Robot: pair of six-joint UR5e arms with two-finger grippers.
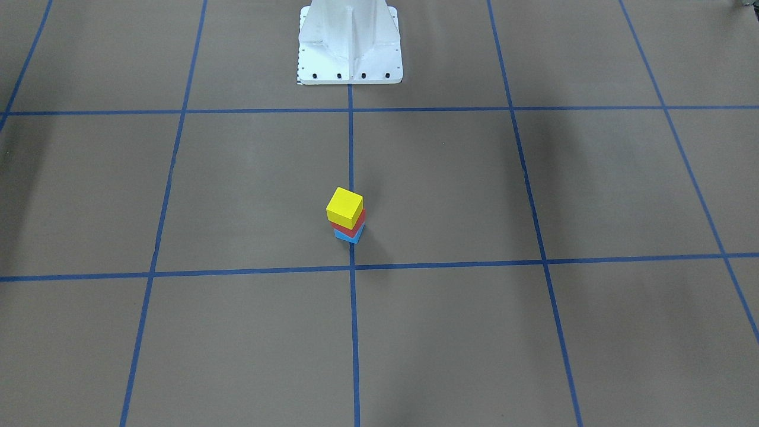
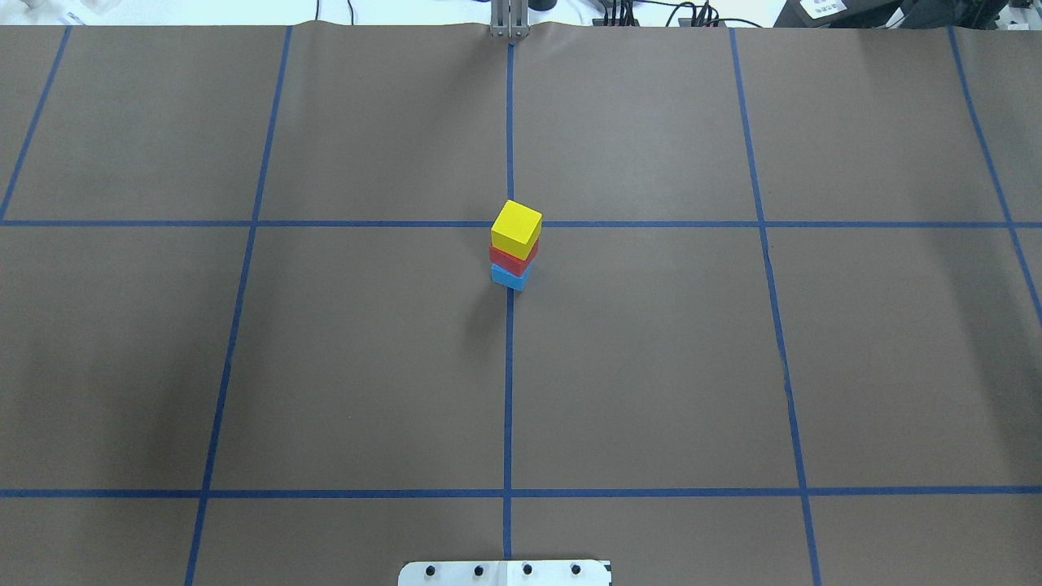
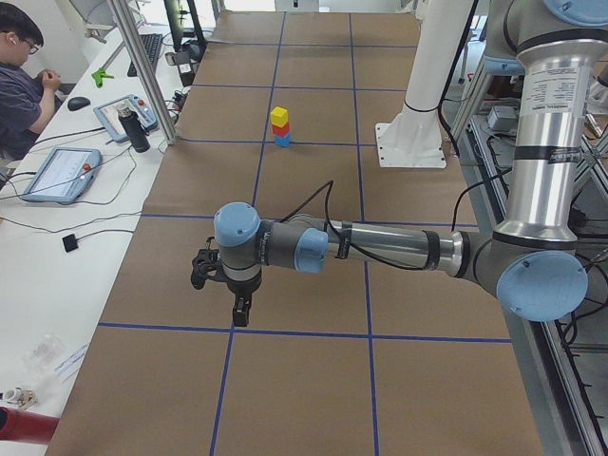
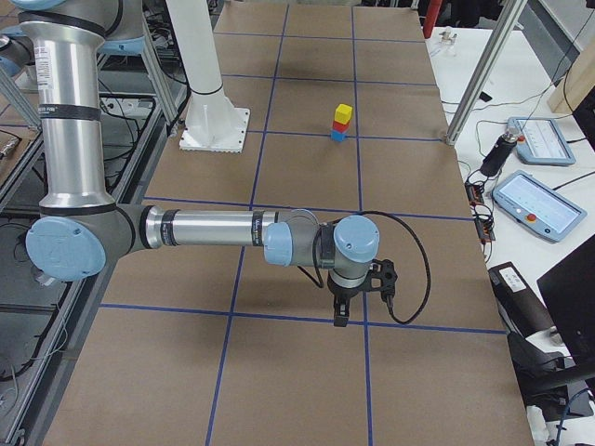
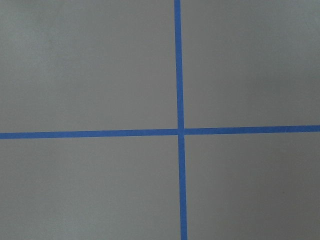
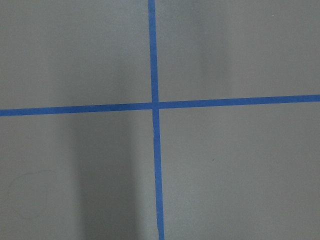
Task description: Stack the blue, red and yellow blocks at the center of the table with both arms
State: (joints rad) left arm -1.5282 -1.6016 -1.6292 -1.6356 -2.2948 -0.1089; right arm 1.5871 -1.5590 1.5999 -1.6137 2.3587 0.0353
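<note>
A stack stands at the table's centre: the blue block (image 1: 348,236) at the bottom, the red block (image 1: 350,224) on it, the yellow block (image 1: 344,204) on top. The overhead view shows the same stack, yellow block (image 2: 516,228) over red block (image 2: 511,260) over blue block (image 2: 510,278). My left gripper (image 3: 242,313) shows only in the exterior left view, far from the stack (image 3: 279,126); I cannot tell if it is open. My right gripper (image 4: 341,314) shows only in the exterior right view, far from the stack (image 4: 341,123); I cannot tell its state. Both wrist views show only brown table and blue tape.
The robot's white base (image 1: 350,44) stands at the table's robot side. Blue tape lines (image 2: 509,366) grid the brown table. An operator (image 3: 24,85) sits beyond the far edge, with teach pendants (image 3: 62,171) and cables on the white bench.
</note>
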